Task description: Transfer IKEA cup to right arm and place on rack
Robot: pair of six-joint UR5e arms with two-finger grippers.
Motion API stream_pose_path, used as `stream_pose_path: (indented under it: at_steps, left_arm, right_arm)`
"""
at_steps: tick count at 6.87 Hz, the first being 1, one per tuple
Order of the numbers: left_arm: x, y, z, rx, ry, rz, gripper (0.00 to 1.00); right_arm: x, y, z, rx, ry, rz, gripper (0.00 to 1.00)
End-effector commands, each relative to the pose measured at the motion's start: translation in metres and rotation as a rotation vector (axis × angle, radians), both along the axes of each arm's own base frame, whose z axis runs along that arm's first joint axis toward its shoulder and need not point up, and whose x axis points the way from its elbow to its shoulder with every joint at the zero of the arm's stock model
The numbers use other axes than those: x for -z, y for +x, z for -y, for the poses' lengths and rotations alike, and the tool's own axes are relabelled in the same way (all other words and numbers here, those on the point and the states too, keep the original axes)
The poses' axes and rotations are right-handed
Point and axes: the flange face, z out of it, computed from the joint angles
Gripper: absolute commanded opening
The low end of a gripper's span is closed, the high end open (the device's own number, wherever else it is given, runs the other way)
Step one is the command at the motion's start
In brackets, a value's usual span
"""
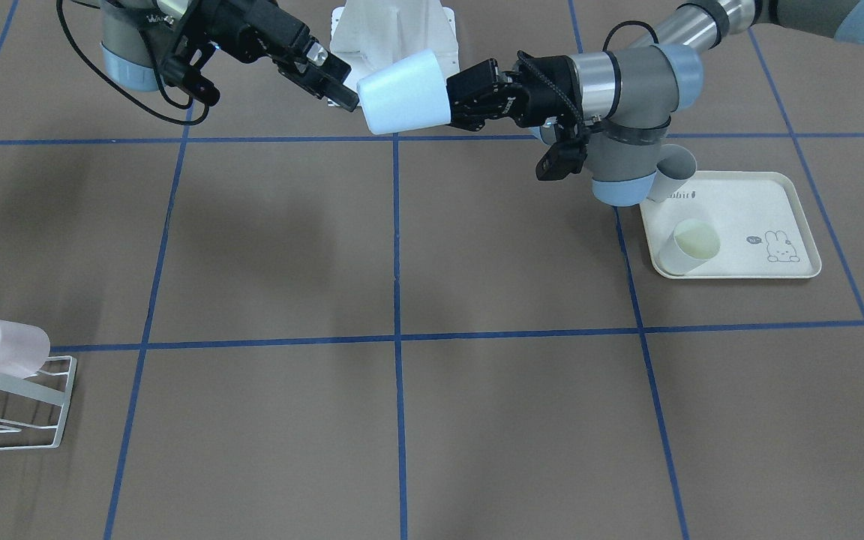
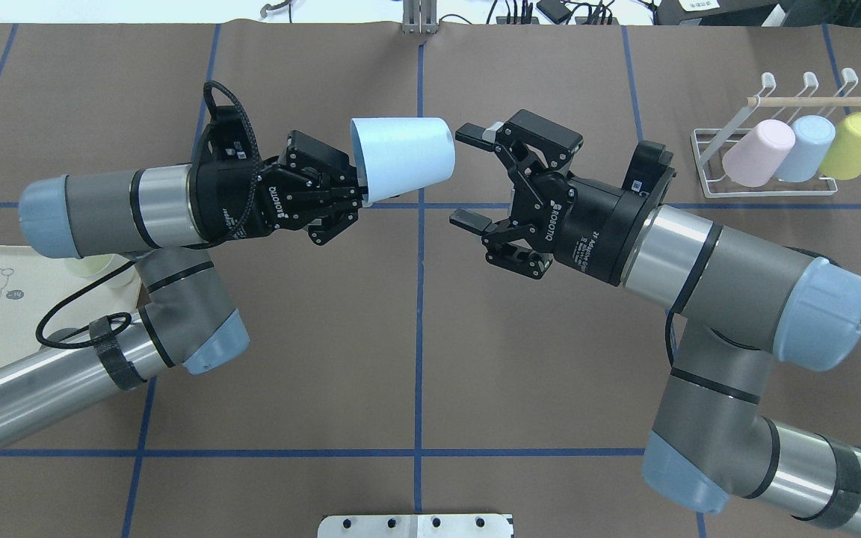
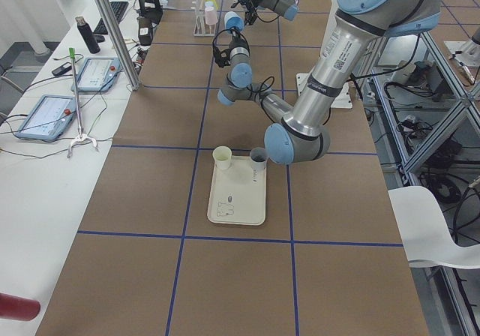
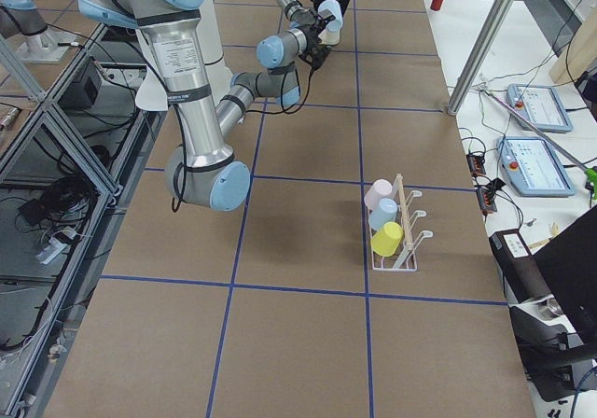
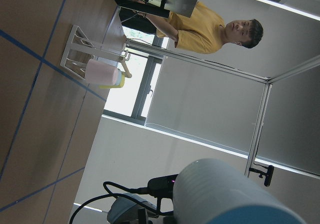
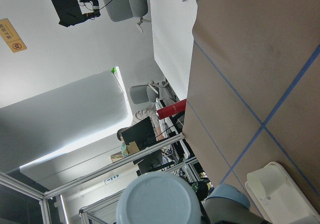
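Observation:
A light blue IKEA cup [image 2: 400, 158] hangs on its side above the table's middle, also seen in the front view [image 1: 404, 91]. My left gripper [image 2: 359, 198] is shut on its rim. My right gripper [image 2: 468, 176] is open, its fingertips on either side of the cup's closed base and apart from it. The right wrist view looks at that base [image 6: 157, 199]; the left wrist view shows the cup's wall [image 5: 235, 194]. The white wire rack [image 2: 767, 193] with its wooden rod [image 2: 812, 99] stands at the far right.
On the rack sit a pink cup [image 2: 748, 153], a pale blue cup [image 2: 804, 148] and a yellow-green cup [image 2: 853, 146]. A cream rabbit tray [image 1: 777, 210] near my left arm holds a cream cup [image 1: 691, 246] and a grey cup [image 1: 673, 171]. A person [image 5: 200, 31] shows beyond the rack.

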Motion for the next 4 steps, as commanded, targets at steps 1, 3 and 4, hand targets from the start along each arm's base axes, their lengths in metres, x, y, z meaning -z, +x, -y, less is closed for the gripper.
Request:
stream_pose_path:
  at_steps: [1,3,4]
  left_arm:
    - [0.0017,0.0075,-0.0058,-0.015,-0.001,0.001,0.00]
    - [0.0026,0.0133,-0.0114,-0.027,0.000,-0.001,0.00]
    - [0.0021,0.0143,-0.0118,-0.029,0.000,0.000,0.00]
  right_arm:
    - [-0.0012,-0.0042,-0.0023,0.004,-0.002,-0.003,1.00]
    - [0.0001,-0.0025,-0.0030,0.002,0.002,0.003,1.00]
    - [0.0001,-0.0018,-0.0025,0.000,0.003,0.004,1.00]
